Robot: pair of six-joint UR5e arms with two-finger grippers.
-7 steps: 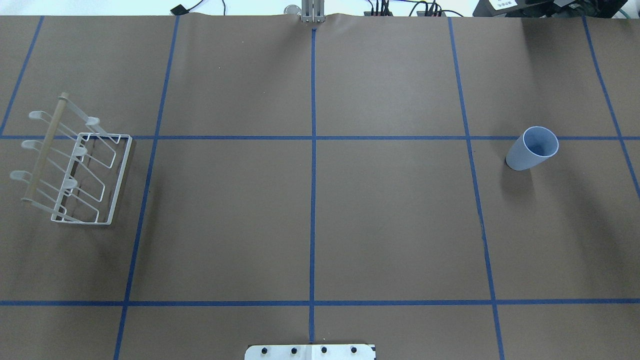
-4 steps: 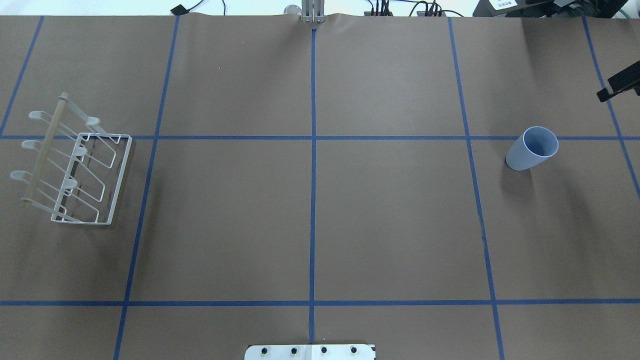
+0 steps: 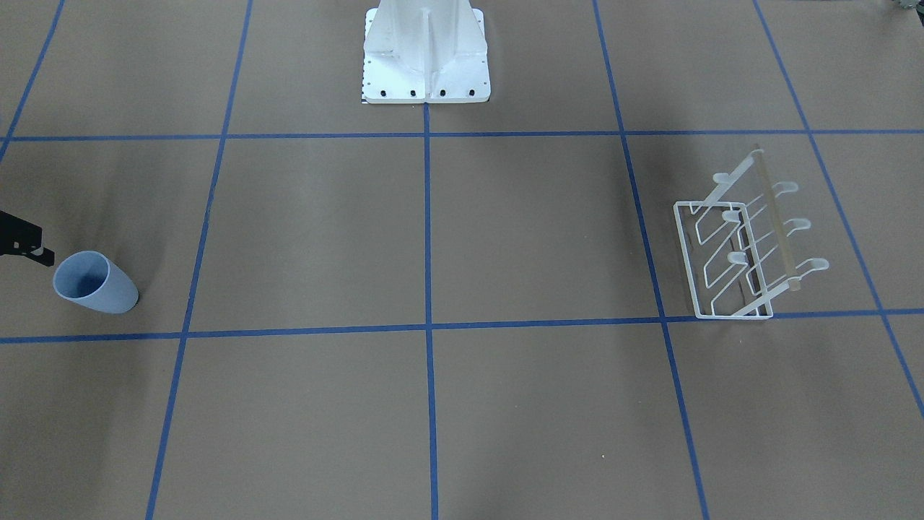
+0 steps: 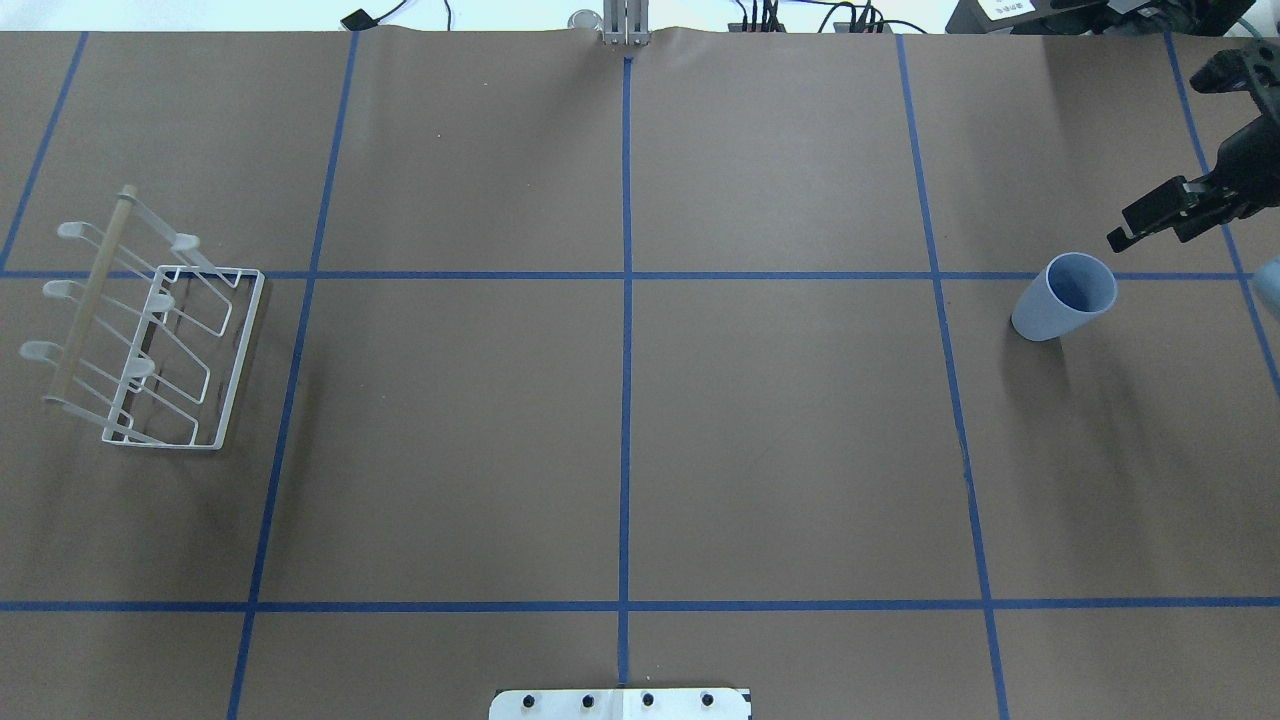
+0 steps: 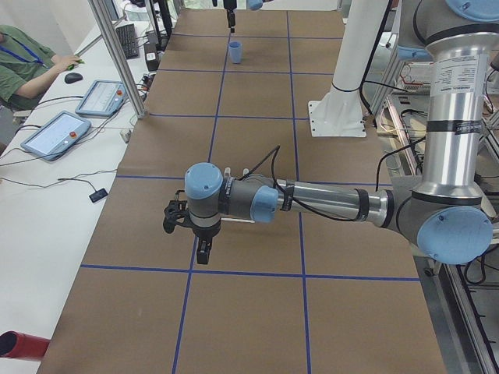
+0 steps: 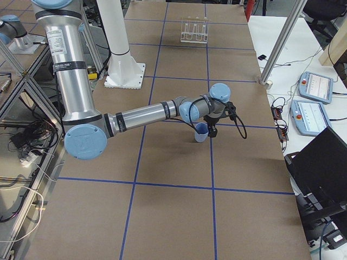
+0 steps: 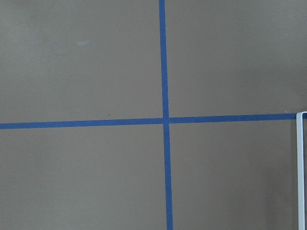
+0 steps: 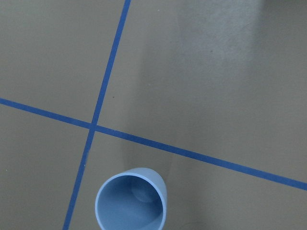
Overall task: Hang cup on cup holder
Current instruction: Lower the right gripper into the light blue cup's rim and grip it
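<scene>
Overhead: one table (image 4: 780, 450), brown sheet marked with a blue tape (image 4: 626, 400) grid. One cup (image 4: 1065, 296), light blue, upright with its mouth up, near the table's right end and nearer the far edge than the near one. One cup holder (image 4: 150, 320) near the left end, with one wooden rod (image 4: 90, 295) and six prongs (image 4: 68, 230), three to a side. Cup and holder are well apart. The right gripper (image 4: 1150, 222) comes in from the right edge, just beside the cup and apart from it. Cannot tell how its jaws stand.

Front-facing: one cup (image 3: 94, 283) by the view's left edge, with a black tip of the right gripper (image 3: 25, 244) just beside it. One holder (image 3: 743, 245) towards the opposite end. One white robot base (image 3: 426, 58) at the middle of the robot-side edge.

Left side: the near arm reaches over the table, and the left gripper (image 5: 199, 249) points down over bare sheet. Its jaw state cannot be told. Cup (image 5: 235, 52) small, at the far end.

Right side: the near arm's gripper is just beside the cup (image 6: 201, 133). Holder (image 6: 195, 30) at the far end.

Left wrist: one tape crossing, and one white bar of the holder (image 7: 301, 167) at the right edge.

Right wrist: one cup (image 8: 130, 203) at the bottom edge, mouth up, beside one tape crossing.
</scene>
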